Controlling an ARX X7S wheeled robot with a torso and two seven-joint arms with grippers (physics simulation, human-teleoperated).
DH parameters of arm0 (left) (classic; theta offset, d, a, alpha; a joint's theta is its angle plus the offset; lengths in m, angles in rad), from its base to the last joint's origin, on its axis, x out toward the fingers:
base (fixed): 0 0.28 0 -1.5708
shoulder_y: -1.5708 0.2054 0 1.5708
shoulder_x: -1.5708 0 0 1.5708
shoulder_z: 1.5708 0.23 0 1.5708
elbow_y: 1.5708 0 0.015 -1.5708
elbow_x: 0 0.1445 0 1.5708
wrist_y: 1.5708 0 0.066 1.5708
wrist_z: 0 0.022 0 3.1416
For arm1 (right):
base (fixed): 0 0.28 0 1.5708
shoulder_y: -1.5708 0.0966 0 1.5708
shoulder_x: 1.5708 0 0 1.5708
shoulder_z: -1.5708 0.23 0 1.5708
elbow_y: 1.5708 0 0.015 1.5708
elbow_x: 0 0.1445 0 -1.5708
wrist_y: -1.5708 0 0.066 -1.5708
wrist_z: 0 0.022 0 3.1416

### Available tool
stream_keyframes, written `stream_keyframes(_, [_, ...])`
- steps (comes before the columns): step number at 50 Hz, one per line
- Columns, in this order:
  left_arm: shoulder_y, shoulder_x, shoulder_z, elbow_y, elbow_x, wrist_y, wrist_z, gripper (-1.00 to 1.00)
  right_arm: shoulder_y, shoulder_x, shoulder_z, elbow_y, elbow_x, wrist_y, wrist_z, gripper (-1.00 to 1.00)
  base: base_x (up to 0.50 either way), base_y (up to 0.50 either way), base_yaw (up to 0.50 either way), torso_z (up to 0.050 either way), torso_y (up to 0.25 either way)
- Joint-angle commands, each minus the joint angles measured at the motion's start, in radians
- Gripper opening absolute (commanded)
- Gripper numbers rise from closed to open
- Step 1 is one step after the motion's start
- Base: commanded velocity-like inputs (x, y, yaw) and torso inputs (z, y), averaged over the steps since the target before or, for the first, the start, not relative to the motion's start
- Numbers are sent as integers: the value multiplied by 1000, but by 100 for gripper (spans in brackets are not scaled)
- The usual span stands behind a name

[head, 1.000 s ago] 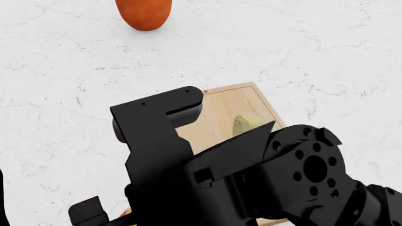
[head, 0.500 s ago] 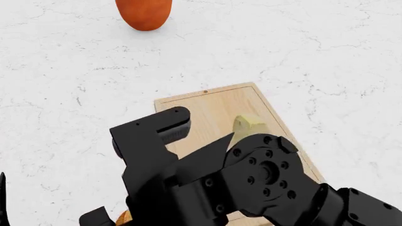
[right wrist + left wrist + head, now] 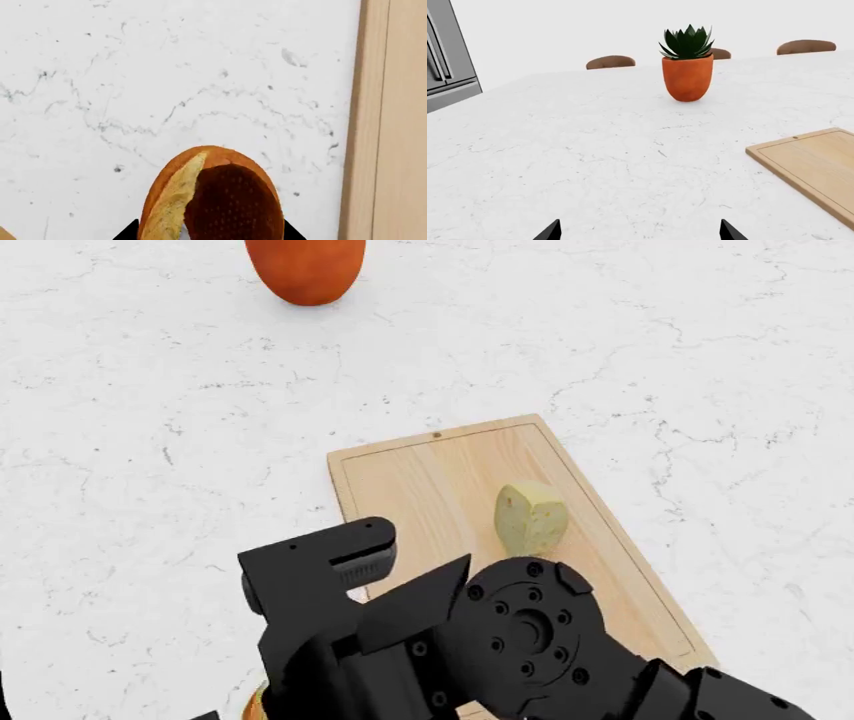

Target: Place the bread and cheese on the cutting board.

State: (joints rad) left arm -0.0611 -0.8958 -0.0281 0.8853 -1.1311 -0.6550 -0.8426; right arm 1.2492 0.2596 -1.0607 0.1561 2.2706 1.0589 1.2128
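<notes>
Bread [image 3: 213, 197] sits on the white worktop [image 3: 147, 470] just beside the long edge of the cutting board [image 3: 414, 480], not on it. In the right wrist view the two fingertips of the right gripper [image 3: 210, 232] stand on both sides of the roll, but I cannot tell if they press it or are only around it. The left gripper [image 3: 639, 234] hangs over bare worktop with its fingers spread and nothing between them.

The roll is round and smooth, so I think it may slip or roll away if the grasp is shallow.

Further right, the cheese [image 3: 530, 517] already lies on the board. The orange pot [image 3: 688, 77] at the far side holds a spiky green plant [image 3: 688, 42].
</notes>
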Motion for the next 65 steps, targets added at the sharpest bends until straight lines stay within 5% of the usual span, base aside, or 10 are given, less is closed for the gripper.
stream_keyframes(1, [-3, 4, 11, -8, 12, 2, 5, 100, -64, 11, -19, -2, 41, -33, 8, 100, 0, 0, 0, 0, 0])
stream_keyframes(12, [-2, -7, 3, -1, -4, 1, -5, 100, -71, 17, -14, -2, 10, -57, -6, 100, 0, 0, 0, 0, 0])
stream_keyframes(13, [-2, -8, 2, 0, -5, 1, -6, 100, -68, 17, -15, -3, 8, -55, -8, -100, 0, 0, 0, 0, 0])
stream_keyframes(33, [-17, -7, 21, 6, -8, -5, -14, 100, 102, 52, 39, -90, 107, -66, 74, -100, 1, 0, 0, 0, 0])
stream_keyframes(65, [5, -1, 31, -18, 29, 15, 5, 100, 178, 221, 39, 267, -180, 34, -203, -100, 0, 0, 0, 0, 0])
